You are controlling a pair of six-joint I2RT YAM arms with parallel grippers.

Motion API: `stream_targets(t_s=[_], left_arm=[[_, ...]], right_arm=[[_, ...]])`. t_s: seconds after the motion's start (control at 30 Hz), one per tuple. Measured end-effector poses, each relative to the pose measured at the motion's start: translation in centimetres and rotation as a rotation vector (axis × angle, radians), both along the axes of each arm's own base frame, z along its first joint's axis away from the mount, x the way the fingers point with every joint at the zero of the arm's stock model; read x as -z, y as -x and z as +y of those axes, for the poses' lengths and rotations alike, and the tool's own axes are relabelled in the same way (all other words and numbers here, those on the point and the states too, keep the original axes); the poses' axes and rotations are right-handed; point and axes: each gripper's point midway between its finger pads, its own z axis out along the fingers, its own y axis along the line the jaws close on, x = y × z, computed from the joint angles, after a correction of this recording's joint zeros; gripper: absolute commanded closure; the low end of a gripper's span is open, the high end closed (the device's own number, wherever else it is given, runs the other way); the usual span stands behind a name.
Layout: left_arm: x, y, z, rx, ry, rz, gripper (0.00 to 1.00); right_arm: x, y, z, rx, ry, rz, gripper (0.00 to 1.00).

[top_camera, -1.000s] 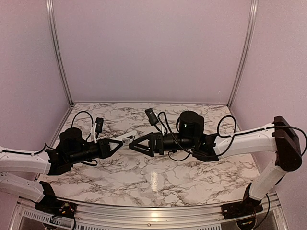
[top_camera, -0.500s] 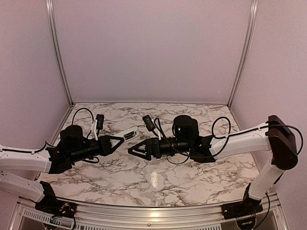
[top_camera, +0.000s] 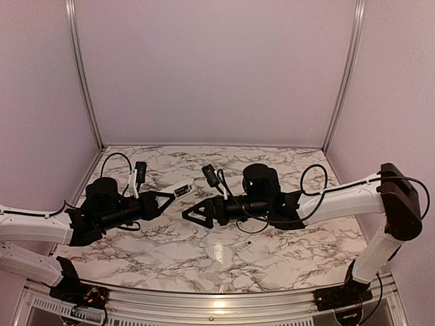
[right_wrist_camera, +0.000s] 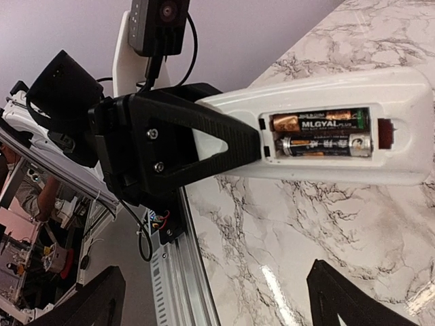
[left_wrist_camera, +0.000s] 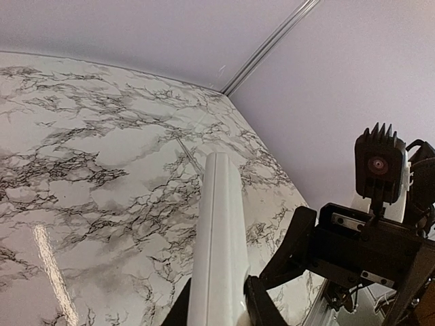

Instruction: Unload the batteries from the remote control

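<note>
left hand (top_camera: 165,199) — clamps remote control (top_camera: 182,190) | right hand (top_camera: 193,211) — spread, just beside

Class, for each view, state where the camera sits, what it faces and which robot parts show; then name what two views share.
Top external: above and behind the bases, looking down on the table; both arms show, the left gripper holding the remote control, the right gripper open.
Left wrist: looks along the held remote control toward the right arm; its own fingers show.
Right wrist: faces the left gripper and the batteries in their open compartment; its own fingertips show.
Shared: both wrist views show the remote control.
</note>
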Motion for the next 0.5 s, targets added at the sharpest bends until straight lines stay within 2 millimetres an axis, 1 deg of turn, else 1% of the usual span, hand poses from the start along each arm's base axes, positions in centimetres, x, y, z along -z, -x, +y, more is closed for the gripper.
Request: stream_targets(t_s=[0.13, 0.2, 0.33, 0.43, 0.5], left_arm=[[0.0, -0.1, 0.1, -0.004, -0.007, -0.006, 1.0], [-0.1, -0.1, 0.0, -0.003, -0.01, -0.01, 1.0], [0.0, -0.3, 0.2, -0.017, -0.027, -0.014, 1.0], [0.4, -0.7, 0.7, -0.05, -0.056, -0.014, 1.0], [0.5, -0.9, 1.1, -0.073, -0.071, -0.017, 1.0]], right_arm=[[1.1, -0.8, -0.5, 0.052, 0.062, -0.026, 0.08], [1.8, -1.7, -1.4, 0.115, 0.117, -0.048, 0.07], [1.9, -3.4, -3.1, 0.231, 0.194, -0.1, 0.07], [2.3, -4.2, -3.9, 0.287, 0.234, -0.121, 0.07], [3.0, -4.4, -4.3, 0.304, 0.263, -0.123, 0.07]])
